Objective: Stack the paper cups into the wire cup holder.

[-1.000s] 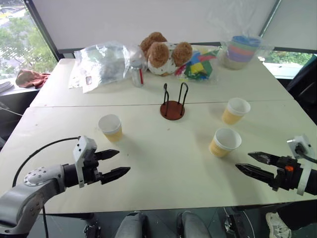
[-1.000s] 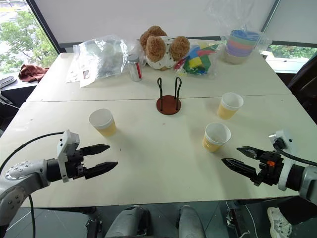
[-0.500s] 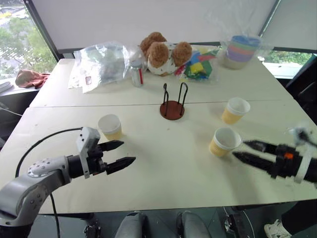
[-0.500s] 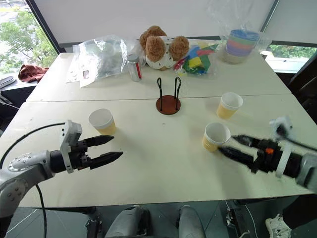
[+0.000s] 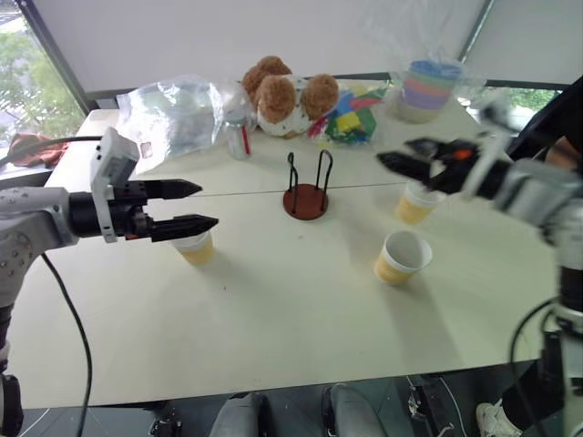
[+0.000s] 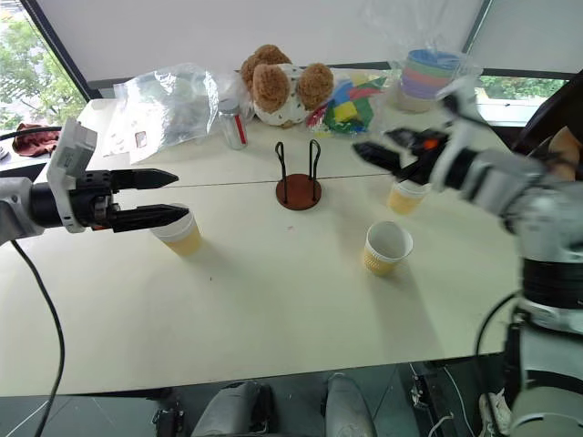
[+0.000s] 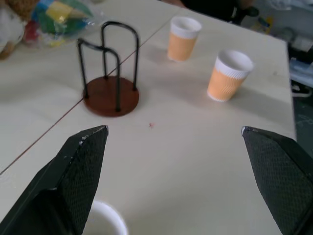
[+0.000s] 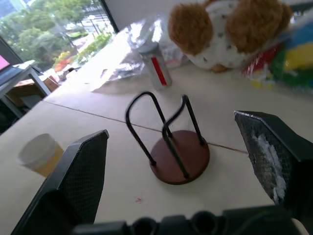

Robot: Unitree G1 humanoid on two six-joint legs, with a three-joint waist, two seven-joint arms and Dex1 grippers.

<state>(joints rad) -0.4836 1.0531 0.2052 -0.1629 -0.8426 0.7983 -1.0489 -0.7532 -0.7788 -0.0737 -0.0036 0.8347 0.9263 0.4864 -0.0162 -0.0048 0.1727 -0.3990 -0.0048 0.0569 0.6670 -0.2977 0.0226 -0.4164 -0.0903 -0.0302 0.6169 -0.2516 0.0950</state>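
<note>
looks like an office or meeting room turned test space: two plain white tables (image 5: 273, 300) pushed together, large windows (image 5: 27, 82) at upper left with trees outside, a white roller blind (image 5: 237, 36) across the top.

Table (image 5: 273, 309): cups (image 5: 401, 258), holder (image 5: 305, 196), clutter.

Bright, even daylight from the windows (image 5: 36, 86) behind the table (image 5: 273, 300); soft faint shadows beside the paper cups (image 5: 399, 259). Right gripper (image 5: 401, 157) and forearm motion-blurred in head views. Left wrist view: fingertips (image 7: 80, 161) sharp, background slightly soft.
</note>
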